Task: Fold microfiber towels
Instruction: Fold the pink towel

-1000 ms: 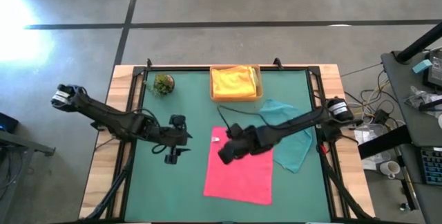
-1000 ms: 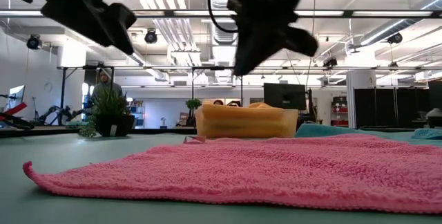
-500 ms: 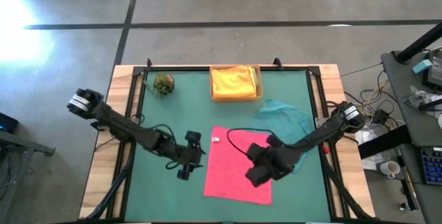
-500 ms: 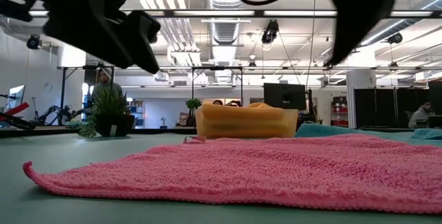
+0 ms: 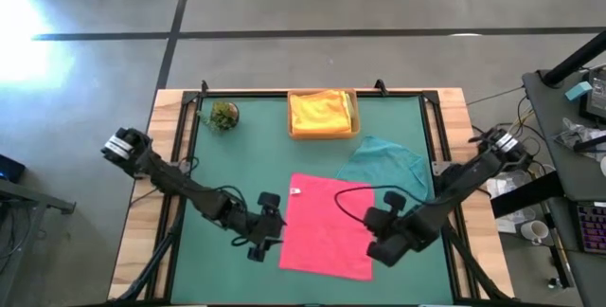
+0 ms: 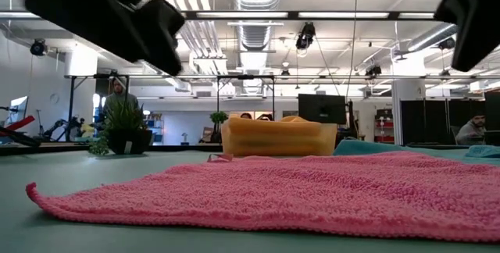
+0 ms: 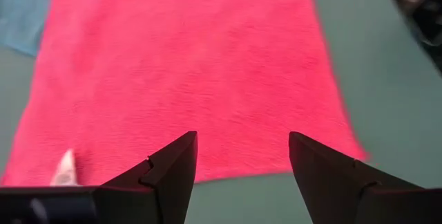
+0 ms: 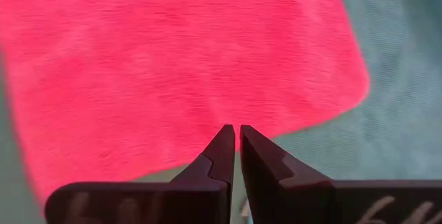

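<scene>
Legible text: none in any view.
Pink towel [image 5: 329, 226] tag [image 5: 295, 191]: small white label at one corner; printing too small to read.
Signs, brands, numbers: none readable.

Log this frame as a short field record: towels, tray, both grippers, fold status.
pink towel: flat, unfolded, mid-table
teal towel: lying at the pink one's far right corner
yellow towel: in the tray at the far edge
left gripper: open, above the pink towel's left edge
right gripper: shut, above its right edge
plant ball: far left
fold status: not yet begun
</scene>
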